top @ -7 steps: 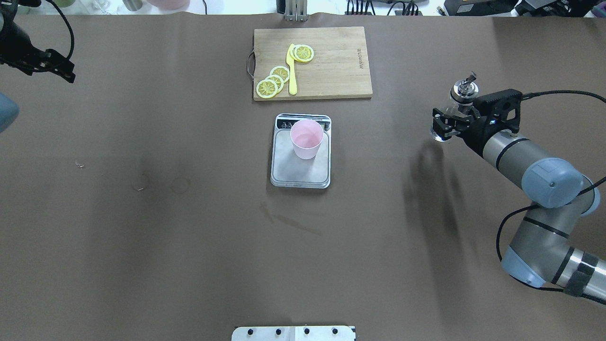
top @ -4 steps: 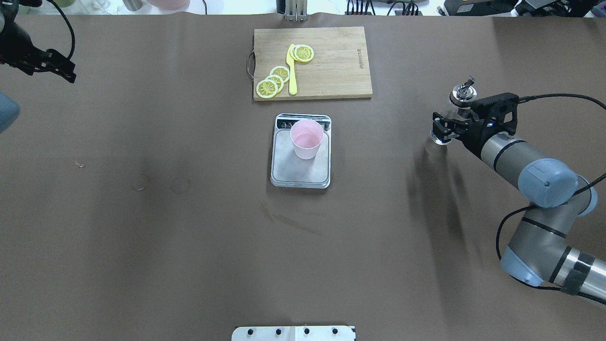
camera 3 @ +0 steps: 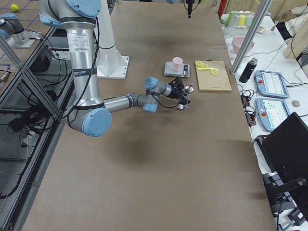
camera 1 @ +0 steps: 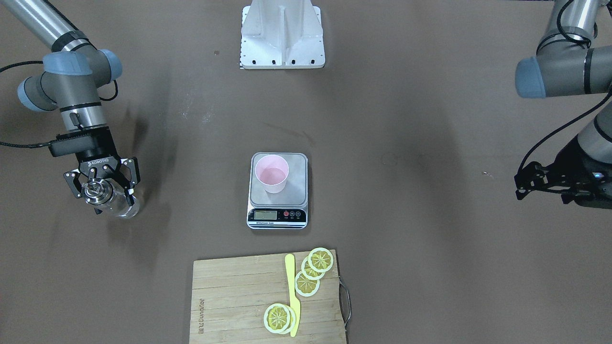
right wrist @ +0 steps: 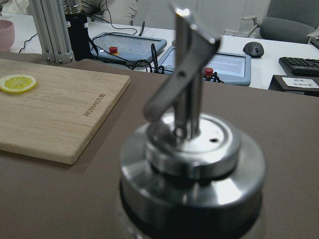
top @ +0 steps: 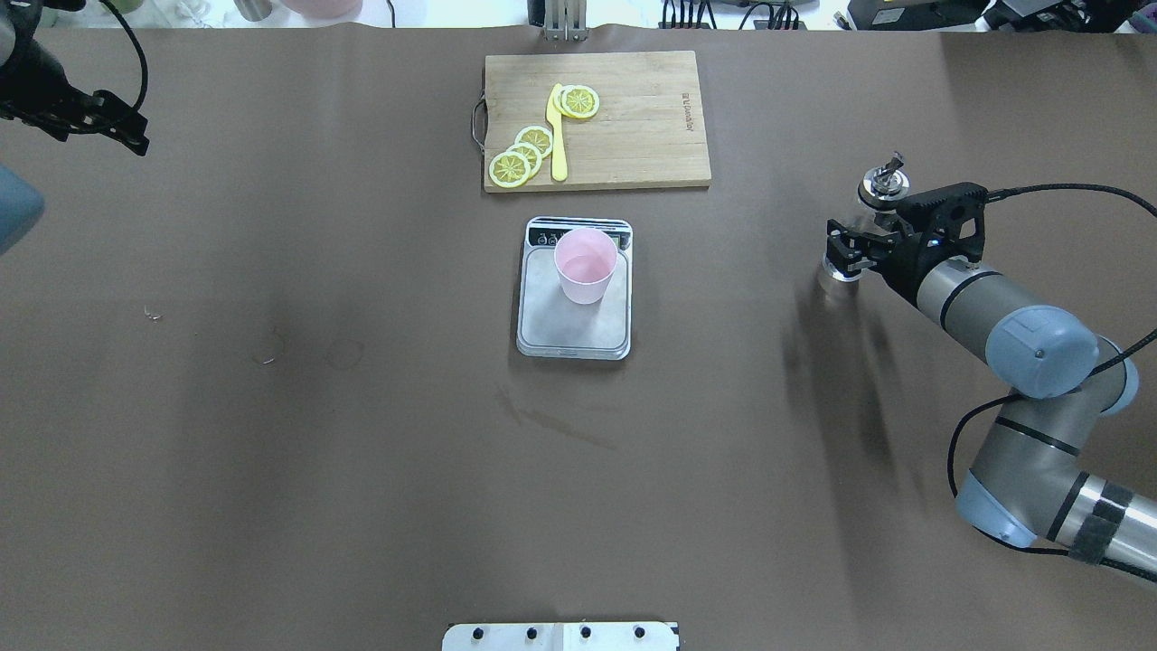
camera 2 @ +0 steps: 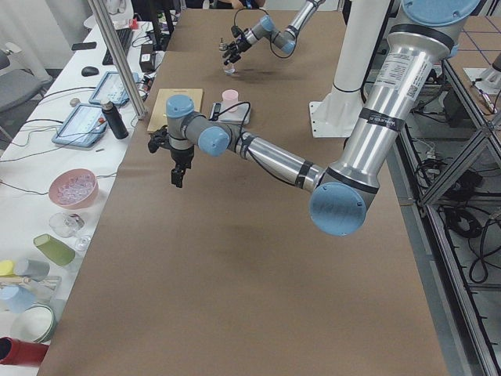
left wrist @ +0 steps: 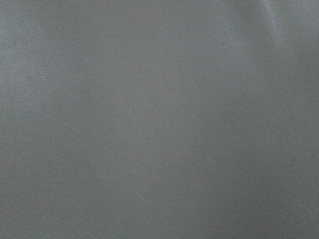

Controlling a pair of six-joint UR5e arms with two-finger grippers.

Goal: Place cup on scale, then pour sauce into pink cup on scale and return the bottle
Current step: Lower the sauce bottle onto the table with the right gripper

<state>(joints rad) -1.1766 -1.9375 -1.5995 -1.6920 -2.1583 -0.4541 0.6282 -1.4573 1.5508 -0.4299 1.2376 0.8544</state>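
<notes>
- Bottle (camera 1: 117, 206) sat far left in the front-facing view, out on my right-hand side of the table (camera 1: 392, 248) and well apart from the scale. It was near upright, pour end up. I judged that was to keep it from spilling on the return leg.
- My right gripper (camera 1: 102, 191) was clamped on it, one finger on each side. The jaws were only partly closed, stopped by the bottle, and they touched nothing else.
- The bottle's base looked at or just above the table. I could not tell whether it had contact. It was not released yet, so I'd call the return the step in hand.
- Centre: the cup (camera 1: 271, 174) stood upright on the scale (camera 1: 299, 191), inside the platform edges. The scale's display was left uncovered, so a reading could be taken. The digits were too small to read. A faint line showed inside the cup, but I could not tell how much was in it.
- Nearer that camera than the scale was a cutting board (camera 1: 229, 296) with lemon slices (camera 1: 320, 259) and a yellow knife (camera 1: 290, 286). It lay apart from the scale and, by my read, out of the bottle's way.
- Far right: my left gripper (camera 1: 522, 187) hung above the table, well apart from everything, and held nothing. I judged it was parked clear of the work. I could not tell whether its jaws were open or closed, since its wrist camera showed only blank table.
</notes>
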